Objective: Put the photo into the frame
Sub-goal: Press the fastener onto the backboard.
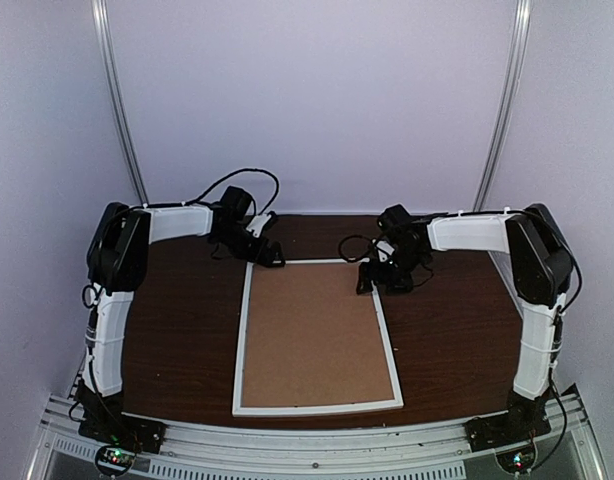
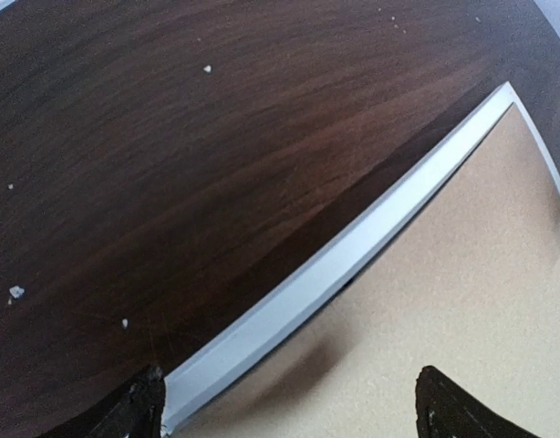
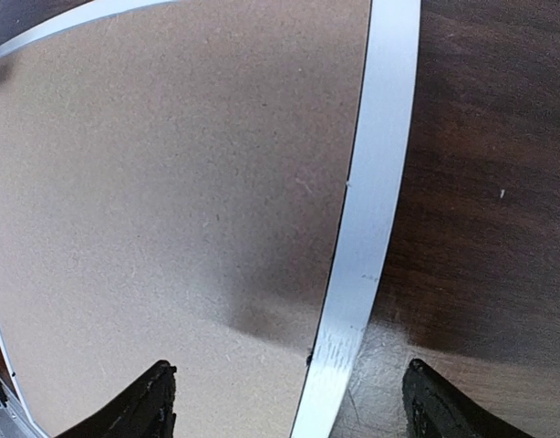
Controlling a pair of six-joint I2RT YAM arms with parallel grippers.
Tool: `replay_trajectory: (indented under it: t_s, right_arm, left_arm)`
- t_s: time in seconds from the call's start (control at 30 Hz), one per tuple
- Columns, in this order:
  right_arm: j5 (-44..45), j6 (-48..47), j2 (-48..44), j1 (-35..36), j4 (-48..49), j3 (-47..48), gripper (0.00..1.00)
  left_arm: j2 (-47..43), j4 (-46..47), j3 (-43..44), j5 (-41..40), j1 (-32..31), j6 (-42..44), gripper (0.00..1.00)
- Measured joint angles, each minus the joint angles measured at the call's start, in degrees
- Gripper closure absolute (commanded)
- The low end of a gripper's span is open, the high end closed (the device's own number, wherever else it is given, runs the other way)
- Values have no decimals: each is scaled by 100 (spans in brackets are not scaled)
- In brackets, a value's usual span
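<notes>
The white frame (image 1: pixel 243 340) lies flat in the middle of the dark wooden table, filled by a plain brown backing board (image 1: pixel 315 335). The photo is hidden or out of view. My left gripper (image 1: pixel 268 253) is open at the frame's far left corner, its fingers either side of the rail (image 2: pixel 353 255). My right gripper (image 1: pixel 379 283) is open over the frame's right rail (image 3: pixel 371 210) near the far right corner. Neither holds anything.
The brown board (image 2: pixel 462 301) fills the frame in both wrist views (image 3: pixel 171 182). Small white crumbs (image 2: pixel 15 292) lie on the table left of the frame. White walls close in the table's back and sides.
</notes>
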Motion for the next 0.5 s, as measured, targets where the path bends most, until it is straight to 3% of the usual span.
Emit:
replay_trajectory:
  t_s: [0.27,0.5]
  right_arm:
    - [-57,9,170,0,4,52,15]
    - [-63,31,229,0,17,72,15]
  left_arm:
    - [249,42,234,345,35,44,8]
    - [146,511,-122,494,61,44,9]
